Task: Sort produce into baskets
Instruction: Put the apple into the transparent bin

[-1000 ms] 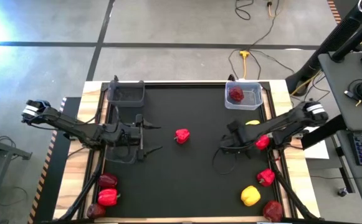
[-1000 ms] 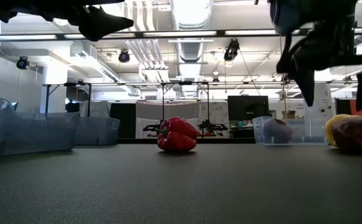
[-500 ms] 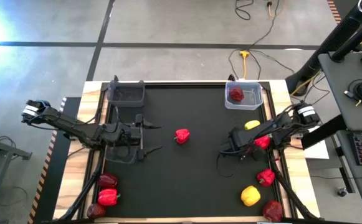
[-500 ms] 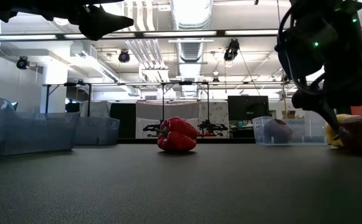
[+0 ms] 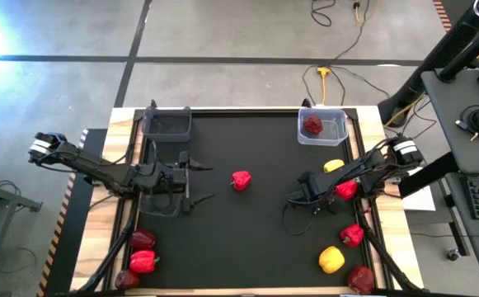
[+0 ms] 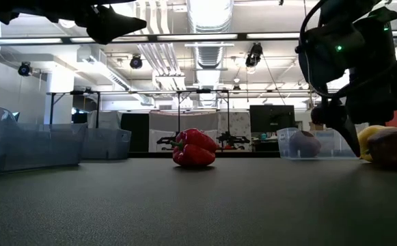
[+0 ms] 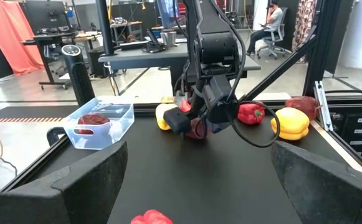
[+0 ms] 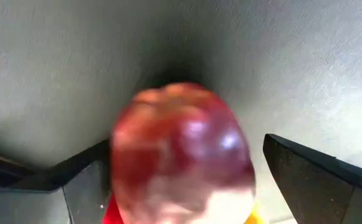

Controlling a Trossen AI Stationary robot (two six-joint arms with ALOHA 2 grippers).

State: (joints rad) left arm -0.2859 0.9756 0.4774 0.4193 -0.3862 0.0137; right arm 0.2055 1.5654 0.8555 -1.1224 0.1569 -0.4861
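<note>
While one maroon fruit (image 5: 312, 124) sits in the clear basket (image 5: 339, 132) at one o'clock, barely begun: nine pieces loose, dark basket (image 5: 166, 124) at eleven o'clock empty, left gripper (image 5: 198, 182) and right gripper (image 5: 291, 207) spread wide, holding nothing.

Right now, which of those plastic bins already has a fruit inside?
The clear bluish bin at the table's far right corner: one dark red fruit lies in it. The dark bin at the far left corner looks empty.

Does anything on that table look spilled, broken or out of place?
Nothing stands out. Loose produce sits on the black table, one maroon fruit lies in the clear basket, and both grippers are open.
</note>
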